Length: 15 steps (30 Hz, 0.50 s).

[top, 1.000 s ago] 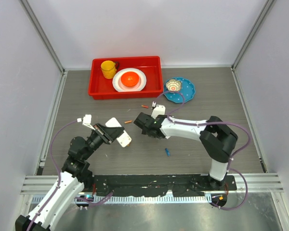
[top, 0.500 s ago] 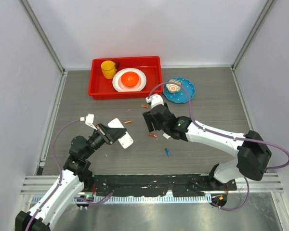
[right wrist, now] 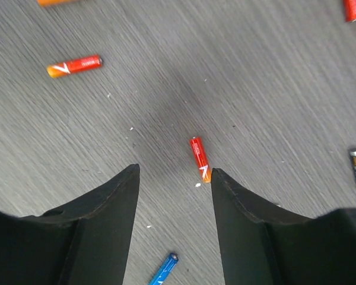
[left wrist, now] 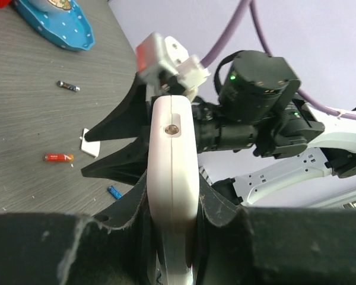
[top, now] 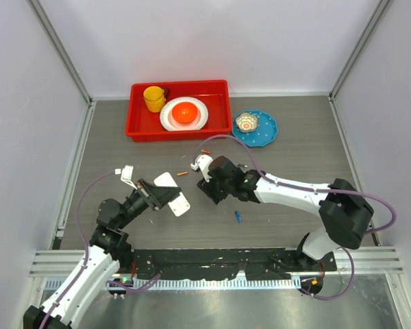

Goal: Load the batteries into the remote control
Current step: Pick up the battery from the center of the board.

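Grey table carries scattered batteries; left gripper is clamped on the remote control, right gripper stands parted, empty, over one red battery.

Left pincer clamped; right pincer spread.

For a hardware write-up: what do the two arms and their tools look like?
The left arm and right arm have white shells with black joints. A purple cable loops along each to a white wrist camera housing. The left tool and right tool each carry two black tapering fingers. A green light glows on the right wrist.
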Tool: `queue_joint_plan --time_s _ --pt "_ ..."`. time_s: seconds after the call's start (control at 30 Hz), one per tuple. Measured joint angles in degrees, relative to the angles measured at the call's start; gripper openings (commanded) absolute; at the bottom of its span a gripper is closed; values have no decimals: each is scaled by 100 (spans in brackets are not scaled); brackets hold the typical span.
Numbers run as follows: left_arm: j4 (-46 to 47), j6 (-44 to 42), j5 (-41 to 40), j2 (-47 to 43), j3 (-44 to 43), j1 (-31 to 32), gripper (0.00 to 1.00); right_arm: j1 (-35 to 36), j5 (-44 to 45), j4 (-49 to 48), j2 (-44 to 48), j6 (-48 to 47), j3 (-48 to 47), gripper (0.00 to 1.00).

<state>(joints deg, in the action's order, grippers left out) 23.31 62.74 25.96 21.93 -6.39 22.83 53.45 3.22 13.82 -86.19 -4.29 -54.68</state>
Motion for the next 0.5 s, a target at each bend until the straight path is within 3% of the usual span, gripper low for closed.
queue_joint_plan --time_s 0.03,0.13,0.5 --pt "0 -2 0 -31 0 0 0 2 -22 -13 -103 -42 17 47" --pt "-48 -2 2 -24 0 0 0 0 -48 -39 -442 -153 20 44" --pt "-42 -2 11 201 0 0 0 -118 -55 -223 -911 -205 20 43"
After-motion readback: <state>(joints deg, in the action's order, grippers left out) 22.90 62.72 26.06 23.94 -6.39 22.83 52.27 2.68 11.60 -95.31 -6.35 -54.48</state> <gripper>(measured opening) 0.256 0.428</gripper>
